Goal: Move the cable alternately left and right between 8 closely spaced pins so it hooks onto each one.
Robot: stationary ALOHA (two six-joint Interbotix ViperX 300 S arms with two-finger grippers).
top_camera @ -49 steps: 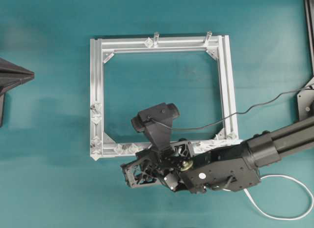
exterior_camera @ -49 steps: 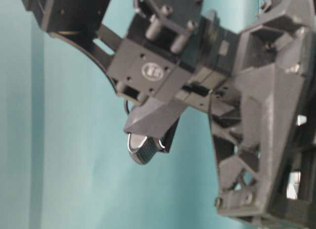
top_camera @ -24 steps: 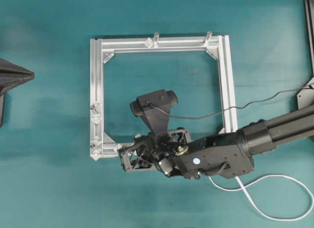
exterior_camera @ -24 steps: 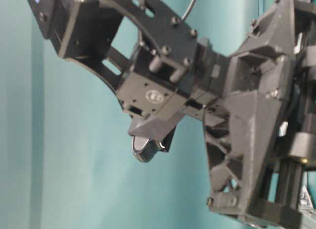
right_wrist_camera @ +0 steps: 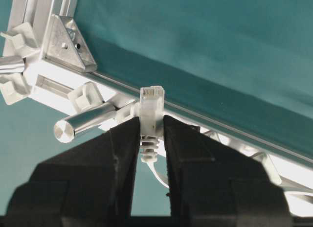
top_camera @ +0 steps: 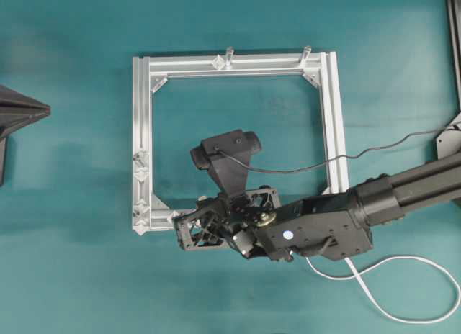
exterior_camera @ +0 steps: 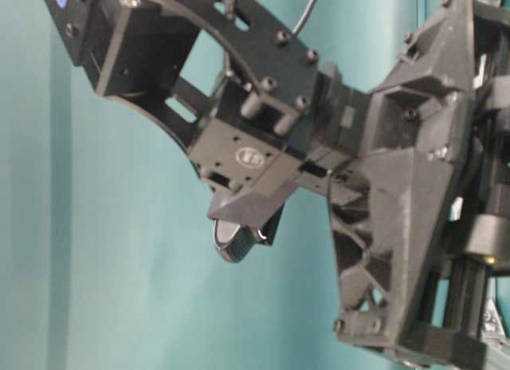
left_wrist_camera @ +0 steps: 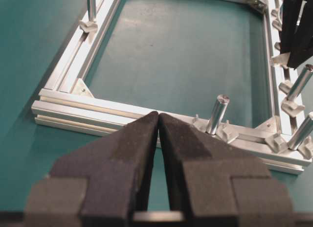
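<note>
Overhead: right arm [top_camera: 346,222] hides frame's [top_camera: 141,132] bottom rail.

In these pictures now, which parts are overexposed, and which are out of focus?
Right wrist view: the frame rail glares nearly white, while the plug between the fingers stays sharp. Table-level view: the right arm's housing fills the picture, soft. Overhead view: even light, mild grain.

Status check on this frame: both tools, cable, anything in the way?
Right tool shut on cable plug at the frame rail. Left tool shut, empty. Metal post close beside plug.
</note>
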